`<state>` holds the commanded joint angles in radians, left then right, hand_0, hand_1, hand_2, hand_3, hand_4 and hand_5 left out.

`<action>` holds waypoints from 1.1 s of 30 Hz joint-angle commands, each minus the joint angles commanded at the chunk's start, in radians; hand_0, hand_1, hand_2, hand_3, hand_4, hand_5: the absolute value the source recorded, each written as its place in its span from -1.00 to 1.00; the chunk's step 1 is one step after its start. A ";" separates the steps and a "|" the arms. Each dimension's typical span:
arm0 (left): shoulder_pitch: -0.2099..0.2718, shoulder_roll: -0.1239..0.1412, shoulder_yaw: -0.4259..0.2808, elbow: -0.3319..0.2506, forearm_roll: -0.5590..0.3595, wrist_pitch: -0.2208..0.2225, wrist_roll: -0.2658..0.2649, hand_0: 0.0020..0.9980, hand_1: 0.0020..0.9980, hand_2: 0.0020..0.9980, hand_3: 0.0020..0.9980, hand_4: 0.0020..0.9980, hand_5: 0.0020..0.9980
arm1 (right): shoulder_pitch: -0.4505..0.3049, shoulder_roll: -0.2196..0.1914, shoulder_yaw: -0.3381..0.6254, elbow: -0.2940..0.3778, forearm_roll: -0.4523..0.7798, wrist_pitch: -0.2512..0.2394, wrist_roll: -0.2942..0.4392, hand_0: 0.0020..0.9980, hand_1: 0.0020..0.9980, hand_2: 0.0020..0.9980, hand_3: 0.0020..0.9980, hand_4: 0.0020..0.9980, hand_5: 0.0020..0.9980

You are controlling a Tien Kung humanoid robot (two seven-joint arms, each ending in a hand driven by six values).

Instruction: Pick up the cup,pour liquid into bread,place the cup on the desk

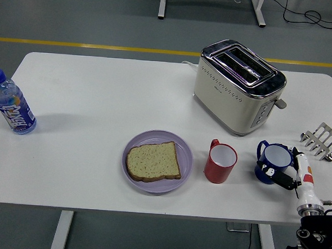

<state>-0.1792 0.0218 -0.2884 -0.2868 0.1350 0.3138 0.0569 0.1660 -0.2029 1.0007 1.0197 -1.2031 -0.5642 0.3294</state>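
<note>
A blue cup point(272, 158) with a handle stands at the right of the white table point(100, 98). My right hand point(290, 171) comes in from the lower right corner. Its fingers are spread, with its white body at the cup's right side and a black fingertip point(281, 177) touching the cup's lower wall. The cup rests on the table. A slice of bread point(153, 161) lies on a purple plate point(181, 145) left of centre. A red cup point(220, 162) stands between the plate and the blue cup. My left arm is out of view.
A cream toaster point(237, 86) stands at the back right. A metal toast rack point(321, 141) sits at the right edge, just behind my hand. A blue-capped bottle point(11, 105) stands at the far left edge.
</note>
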 joint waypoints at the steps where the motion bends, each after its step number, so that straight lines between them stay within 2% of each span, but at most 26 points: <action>1: 0.000 0.000 0.000 0.000 -0.001 0.000 0.000 0.37 0.39 0.40 0.11 -0.51 1.00 | -0.001 0.000 0.000 0.000 -0.001 -0.001 0.000 0.07 -0.23 0.01 0.15 0.70 -0.99; 11: -0.001 0.001 0.003 0.000 -0.005 0.000 -0.002 0.37 0.39 0.40 0.11 -0.51 1.00 | -0.003 -0.002 0.003 0.004 -0.011 -0.011 0.003 0.07 -0.21 0.03 0.21 0.73 -0.98; 12: -0.001 0.001 0.003 0.000 -0.006 0.000 -0.003 0.37 0.39 0.40 0.11 -0.50 1.00 | -0.003 -0.002 0.003 0.004 -0.011 -0.012 0.004 0.13 -0.13 0.12 0.39 0.81 -0.93; 23: -0.002 0.001 0.005 -0.001 -0.008 0.000 -0.003 0.37 0.39 0.40 0.11 -0.50 1.00 | -0.004 -0.003 0.006 0.006 -0.016 -0.015 0.008 0.17 -0.05 0.19 0.45 0.86 -0.90; 24: -0.002 0.001 0.005 -0.001 -0.008 0.000 -0.004 0.37 0.39 0.40 0.11 -0.51 1.00 | -0.004 -0.003 0.006 0.006 -0.017 -0.015 0.008 0.30 0.02 0.28 0.49 0.85 -0.91; 33: -0.003 0.002 0.007 -0.001 -0.011 0.000 -0.005 0.37 0.39 0.40 0.11 -0.50 1.00 | -0.005 -0.003 0.009 0.007 -0.020 -0.015 0.009 0.35 0.06 0.31 0.50 0.86 -0.90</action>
<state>-0.1819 0.0240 -0.2815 -0.2875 0.1242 0.3134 0.0518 0.1605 -0.2060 1.0093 1.0263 -1.2228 -0.5790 0.3381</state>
